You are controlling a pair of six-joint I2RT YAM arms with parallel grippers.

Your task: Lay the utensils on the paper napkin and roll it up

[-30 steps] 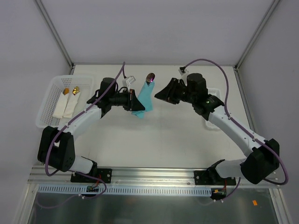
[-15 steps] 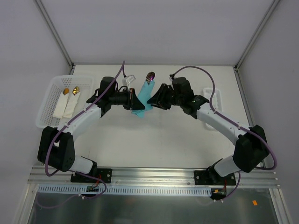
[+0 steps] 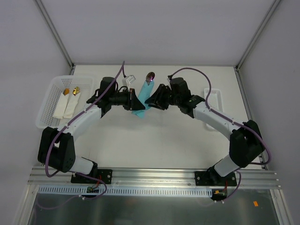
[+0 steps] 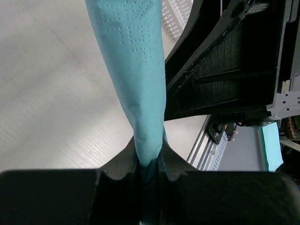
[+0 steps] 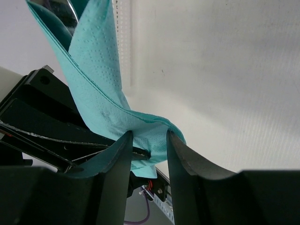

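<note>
The paper napkin [image 3: 144, 91] is a narrow teal roll lifted off the table, slanting up and away. My left gripper [image 3: 136, 104] is shut on its lower part, and in the left wrist view the roll [image 4: 136, 61] rises out of the pinched left gripper [image 4: 149, 147]. A shiny purplish utensil head [image 3: 151, 76] sticks out of the roll's far end, also seen in the right wrist view [image 5: 63, 9]. My right gripper [image 3: 149, 100] faces the left one. Its jaws [image 5: 149, 136] stand apart around a fold of the napkin [image 5: 96, 89].
A white basket [image 3: 47, 101] at the left holds two white rolled napkins with gold-tipped utensils [image 3: 68, 102]. A small white tray [image 3: 213, 96] lies at the right, behind the right arm. The right gripper's black body [image 4: 225, 61] crowds the left wrist view.
My right arm has swung left to the napkin roll, and its jaws now straddle the roll's lower end. The left gripper has kept its hold and its place.
</note>
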